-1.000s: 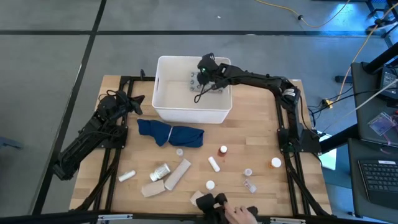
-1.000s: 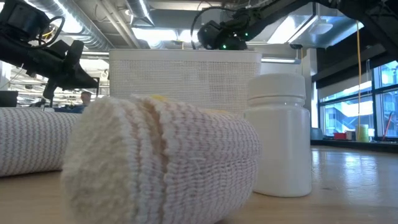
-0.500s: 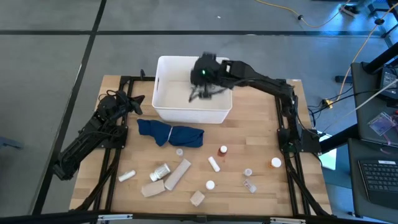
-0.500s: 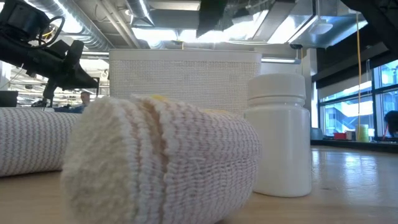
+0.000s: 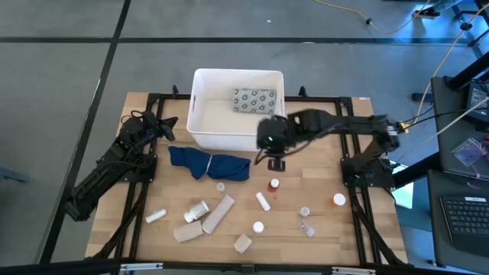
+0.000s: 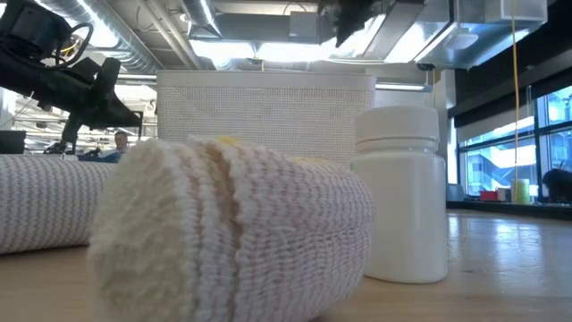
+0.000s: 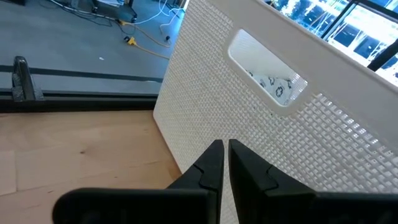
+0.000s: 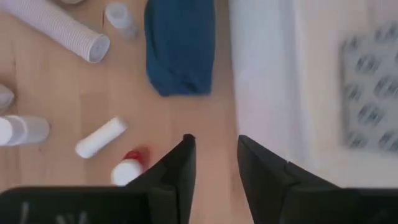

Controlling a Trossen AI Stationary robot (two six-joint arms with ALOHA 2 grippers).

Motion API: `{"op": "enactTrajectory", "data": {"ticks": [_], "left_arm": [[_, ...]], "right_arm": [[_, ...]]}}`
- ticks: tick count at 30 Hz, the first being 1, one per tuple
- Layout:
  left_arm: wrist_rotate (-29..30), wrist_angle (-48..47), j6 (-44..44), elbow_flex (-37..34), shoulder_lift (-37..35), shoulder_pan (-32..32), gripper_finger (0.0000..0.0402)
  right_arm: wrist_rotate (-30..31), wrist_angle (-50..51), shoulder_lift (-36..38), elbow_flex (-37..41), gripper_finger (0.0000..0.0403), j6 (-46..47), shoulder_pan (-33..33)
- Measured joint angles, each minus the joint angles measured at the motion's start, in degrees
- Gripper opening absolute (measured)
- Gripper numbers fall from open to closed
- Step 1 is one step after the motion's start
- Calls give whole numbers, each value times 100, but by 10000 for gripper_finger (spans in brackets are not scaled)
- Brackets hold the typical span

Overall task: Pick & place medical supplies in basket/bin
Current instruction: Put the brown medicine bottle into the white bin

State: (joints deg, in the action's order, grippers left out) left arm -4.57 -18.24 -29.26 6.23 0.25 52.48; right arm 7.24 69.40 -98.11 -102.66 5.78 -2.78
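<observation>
Right now I have the right gripper (image 5: 276, 162) hanging above the bare wood just off the near right corner of the white tub (image 5: 200, 134), its fingers parted with a gap between them and nothing held. From its wrist camera I see the white-capped red vial (image 8: 129, 168) standing on the table close beside the gripper, on the side away from the tub, with a white tube (image 8: 101, 137) a little further out and the dark blue cloth (image 8: 180, 45) lying along the tub's near wall. Inside the tub the grey dotted packet (image 5: 254, 100) lies flat in the far right corner, well apart from that gripper. On the near half of the table I see a ribbed beige roll (image 5: 218, 214), a beige block (image 5: 242, 243), a white-capped orange vial (image 5: 338, 200) and several small white and clear vials spread about. My left gripper (image 7: 222, 163) waits at the tub's left end, fingers pressed together, pointing at the perforated wall below the handle slot
</observation>
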Motion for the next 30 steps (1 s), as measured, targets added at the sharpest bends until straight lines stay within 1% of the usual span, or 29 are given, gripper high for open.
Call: {"op": "enactTrajectory", "data": {"ticks": [4,7,12,15,17,19,24,28,30], "left_arm": [[71,1,72,0,0,1,20],[227,1,339,0,0,1,20],[355,-1,1010,1,0,1,20],[352,-77,1192,1,0,1,20],[353,-100,1369,3,0,1,20],[355,-115,1511,5,0,1,20],[356,-118,1550,5,0,1,26],[362,-120,1550,5,0,1,42],[366,-122,1552,5,0,1,50]], "right_arm": [[47,-429,659,1118,120,1297,-256],[70,-859,966,1763,120,1807,-382],[71,-1852,1076,2736,120,1609,-587],[-166,-2465,983,3146,120,1410,-576],[-427,-2596,940,3302,120,1254,-568],[-547,-2598,929,3340,120,1130,-584],[-583,-2602,971,3349,120,1078,-633],[-583,-2608,975,3349,120,761,-629],[-583,-2692,975,3349,120,965,-619]]}}
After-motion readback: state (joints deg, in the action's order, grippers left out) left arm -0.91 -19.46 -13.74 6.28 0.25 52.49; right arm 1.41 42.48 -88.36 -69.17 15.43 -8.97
